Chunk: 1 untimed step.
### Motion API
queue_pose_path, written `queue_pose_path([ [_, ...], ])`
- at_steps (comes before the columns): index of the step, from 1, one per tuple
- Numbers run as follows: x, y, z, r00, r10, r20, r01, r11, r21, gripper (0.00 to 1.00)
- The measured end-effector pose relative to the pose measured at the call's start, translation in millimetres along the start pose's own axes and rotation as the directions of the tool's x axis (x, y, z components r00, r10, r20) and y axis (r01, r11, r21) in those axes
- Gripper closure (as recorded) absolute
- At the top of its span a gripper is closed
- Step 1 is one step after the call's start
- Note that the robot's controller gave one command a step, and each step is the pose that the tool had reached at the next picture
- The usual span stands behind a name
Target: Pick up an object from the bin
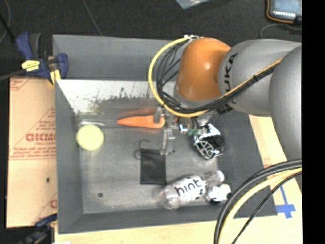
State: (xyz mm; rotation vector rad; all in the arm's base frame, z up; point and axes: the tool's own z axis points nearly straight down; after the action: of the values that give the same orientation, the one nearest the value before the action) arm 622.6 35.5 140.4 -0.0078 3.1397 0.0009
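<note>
My gripper (168, 145) hangs below the arm's wrist in the middle of the bin. Its tip is just above the upper right corner of a flat black square pouch (152, 169) lying on the floor. The thick end of an orange carrot-shaped toy (138, 121) lies just to the upper left of the gripper, pointing left along the back wall. A black and white crumpled thing (208, 143) lies close on the gripper's right. Nothing shows between the gripper's tips.
A clear plastic bottle with "hint" on it (188, 189) lies by the front wall, with a small black and white thing (219, 193) at its right end. A pale yellow-green ball (90, 137) rests at the left. The arm covers the bin's back right.
</note>
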Motion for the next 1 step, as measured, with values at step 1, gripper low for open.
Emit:
queue_pose_path([
  [1,5.8,-6.1,39.9,1.0,0.011,0.007,-0.011,1.0,-0.001,0.0],
])
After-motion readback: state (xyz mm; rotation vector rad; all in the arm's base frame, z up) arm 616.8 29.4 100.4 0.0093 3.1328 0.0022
